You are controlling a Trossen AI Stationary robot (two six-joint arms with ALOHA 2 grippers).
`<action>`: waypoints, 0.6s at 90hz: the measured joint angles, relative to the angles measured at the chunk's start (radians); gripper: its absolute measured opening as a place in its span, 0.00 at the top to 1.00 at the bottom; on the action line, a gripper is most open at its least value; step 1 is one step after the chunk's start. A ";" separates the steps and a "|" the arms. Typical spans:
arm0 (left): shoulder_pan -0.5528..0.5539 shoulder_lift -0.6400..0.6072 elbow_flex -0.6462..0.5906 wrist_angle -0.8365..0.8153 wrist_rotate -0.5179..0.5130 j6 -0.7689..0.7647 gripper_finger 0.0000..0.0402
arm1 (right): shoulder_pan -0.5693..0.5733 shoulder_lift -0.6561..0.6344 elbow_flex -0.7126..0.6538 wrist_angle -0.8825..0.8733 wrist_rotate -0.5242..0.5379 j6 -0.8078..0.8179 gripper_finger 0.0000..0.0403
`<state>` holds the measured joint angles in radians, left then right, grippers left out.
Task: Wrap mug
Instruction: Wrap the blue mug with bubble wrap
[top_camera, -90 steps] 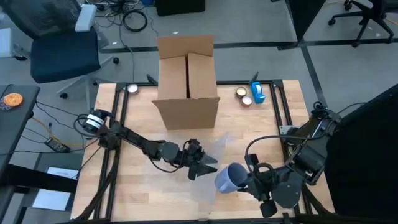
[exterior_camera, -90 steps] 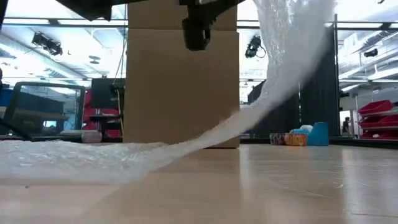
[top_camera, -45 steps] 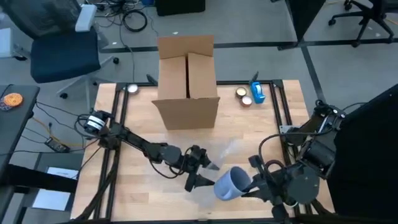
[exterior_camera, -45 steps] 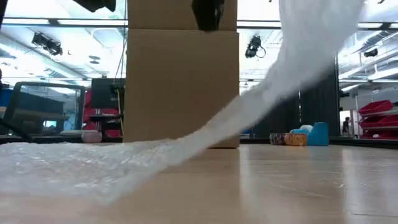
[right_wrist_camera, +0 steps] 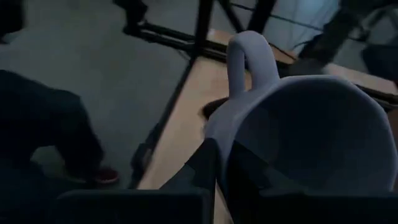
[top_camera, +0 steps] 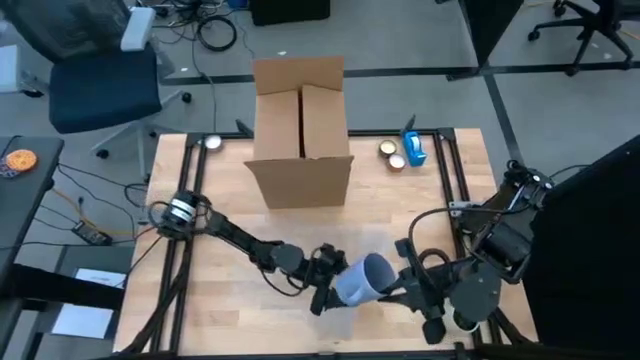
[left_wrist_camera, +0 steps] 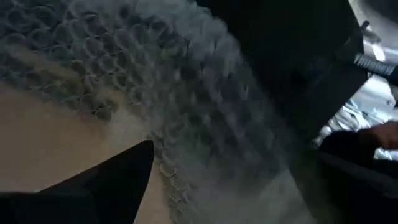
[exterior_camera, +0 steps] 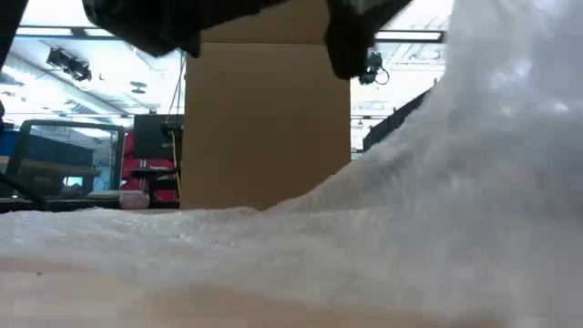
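A pale blue-grey mug (top_camera: 360, 279) lies on its side near the table's front edge, its mouth (right_wrist_camera: 311, 143) toward my right gripper (top_camera: 398, 292), which is shut on it. The mug's handle (right_wrist_camera: 249, 59) sticks out from its side. A clear bubble wrap sheet (exterior_camera: 364, 237) lies on the table under and around the mug and rises steeply at the right of the low view. My left gripper (top_camera: 325, 284) stands open right beside the mug's closed end. One of its fingers (left_wrist_camera: 118, 180) is at the wrap's edge (left_wrist_camera: 168, 174); the other is hidden. My left gripper's visible finger lies against the bubble wrap's edge; whether it touches the wrap or the mug I cannot tell. My right gripper holds the mug by its rim (right_wrist_camera: 219, 134) beside the handle, one finger outside (right_wrist_camera: 208, 165) and the other seemingly inside. The fingers come level from the table's right. The mug is on its side.
An open cardboard box (top_camera: 301, 130) stands at the table's far middle. A blue tape dispenser (top_camera: 413, 148) and tape rolls (top_camera: 391, 153) sit at the far right. Dark rails (top_camera: 190, 180) run along the table's left and right sides.
My left gripper has gone toward the table's near edge and closed in on the mug's closed end. The mug has turned a little in my right gripper's hold. The bubble wrap has come closer to the near edge and now fills much more of the low view.
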<state>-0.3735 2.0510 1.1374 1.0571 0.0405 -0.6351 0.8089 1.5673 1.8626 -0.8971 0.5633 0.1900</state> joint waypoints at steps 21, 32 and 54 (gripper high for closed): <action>-0.002 0.016 0.039 -0.008 0.019 0.047 0.13 | -0.086 0.000 -0.068 -0.167 -0.007 0.155 1.00; -0.002 0.013 0.039 -0.012 0.052 0.049 0.13 | -0.111 0.000 -0.121 -0.255 -0.049 0.266 1.00; 0.007 0.004 0.039 -0.033 0.166 0.022 0.13 | -0.119 0.001 -0.198 -0.286 -0.291 0.358 1.00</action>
<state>-0.3666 2.0555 1.1759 1.0237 0.2068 -0.6128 0.6903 1.5681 1.6650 -1.1832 0.2723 0.5480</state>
